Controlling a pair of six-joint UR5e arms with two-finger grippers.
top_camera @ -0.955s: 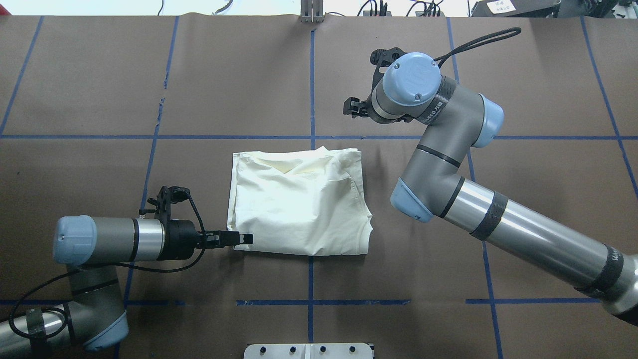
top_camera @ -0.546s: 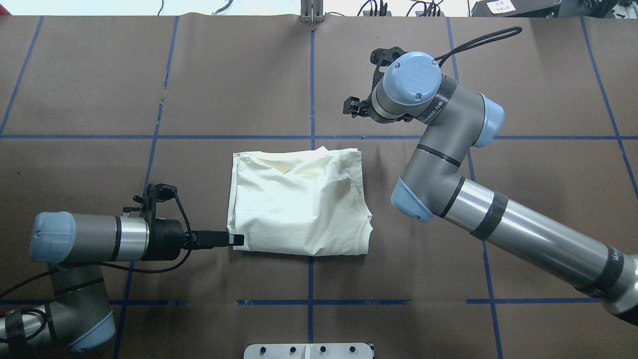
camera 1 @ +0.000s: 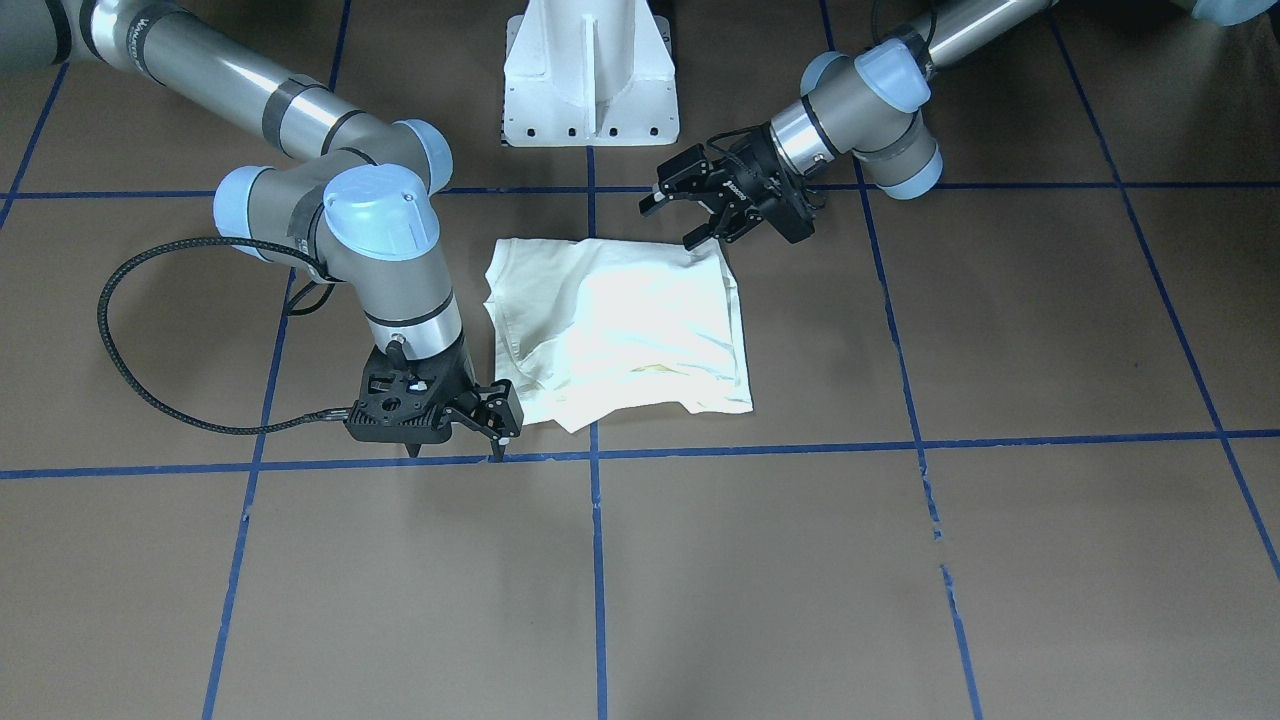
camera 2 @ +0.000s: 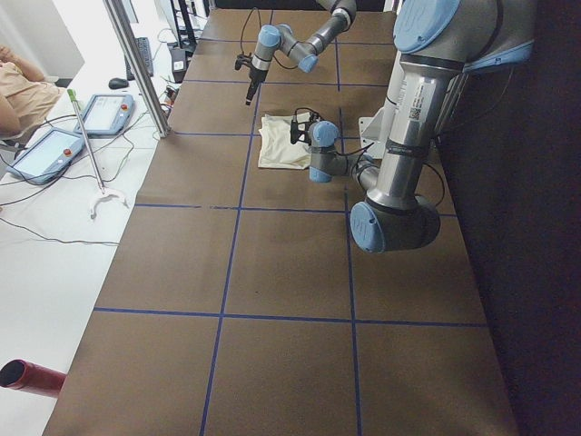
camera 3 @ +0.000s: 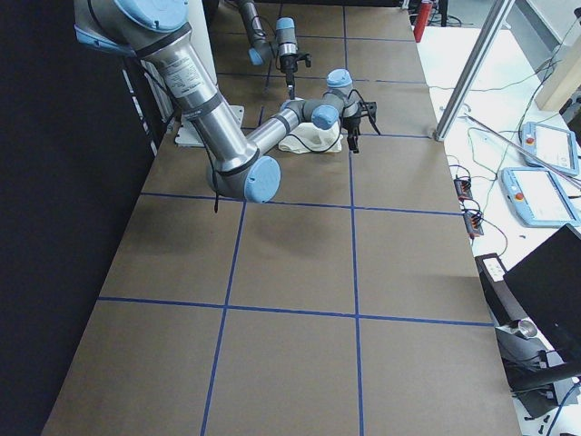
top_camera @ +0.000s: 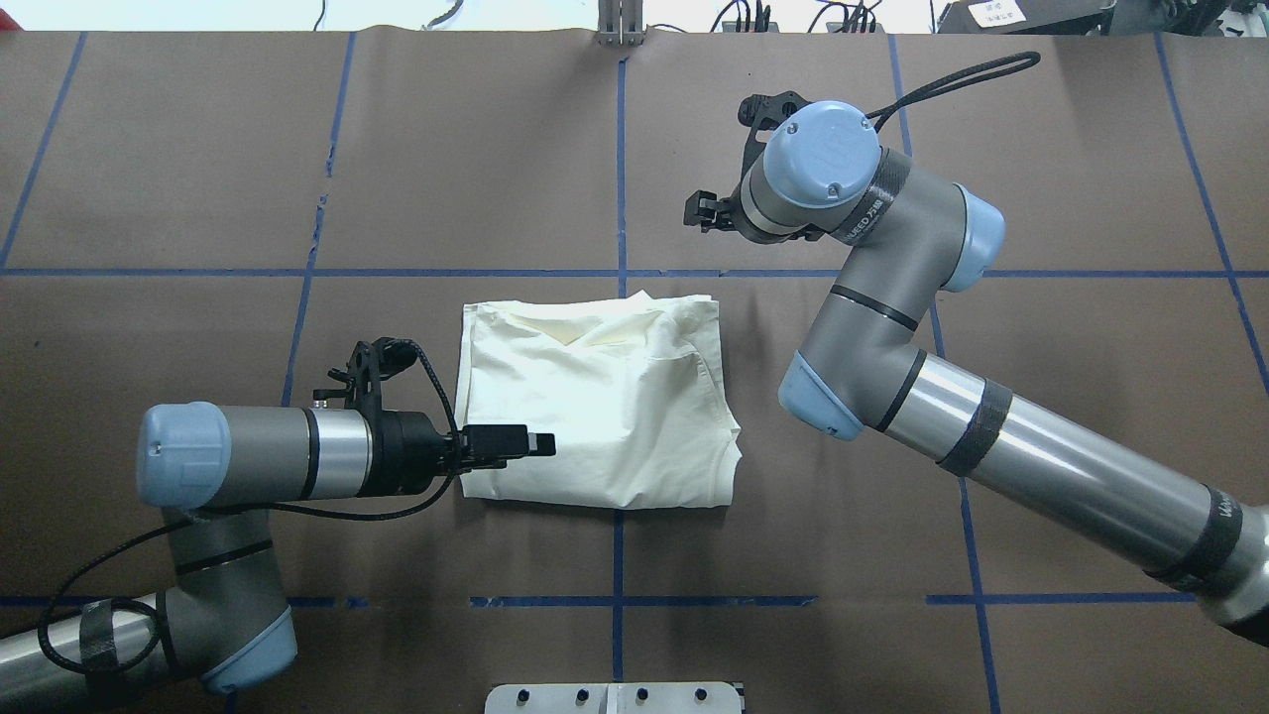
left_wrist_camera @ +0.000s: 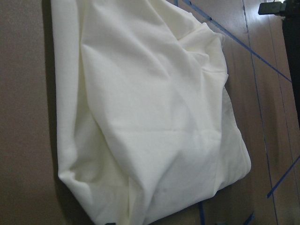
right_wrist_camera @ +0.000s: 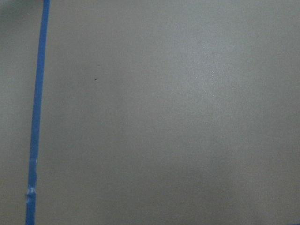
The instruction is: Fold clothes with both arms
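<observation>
Spotter: Trouble's likeliest on your near side. Your left gripper [top_camera: 540,443] hangs over the shirt [top_camera: 595,407] at its left edge, near the near-left corner. Front cam shows the jaws parted wide w/ nothing in them. Shut from there and you'd prob. pinch only air, so the shirt stays put on the lift.

Op: Where's the shirt sitting, exactly?

Spotter: Middle of the table [top_camera: 446,149], folded to a rough rectangle, plain pale side up, straddling the centre blue tape line [top_camera: 621,149]. Layers look loose and puffy, esp. along the right edge. Any sideways tug will likely skate the whole bundle over the brown paper [top_camera: 149,347] instead of folding it.

Op: And the far arm?

Spotter: Your right gripper [camera 1: 455,448] is off the cloth altogether, just off the far-right corner. Its tips are spread, empty and pointing down at the paper. Its wrist cam shows only paper and tape, no fabric. Drive it down as is and you'd jab or tear the paper w/o catching anything.

Op: Worst case?

Spotter: The two grippers sit at opposite corners, on a diagonal. If one grabs and the other misses, a lift twists the shirt and undoes what's folded. I'd set both on a matching edge before you close either. Can't tell from these views exactly how high either gripper sits, so mind the descent.
</observation>
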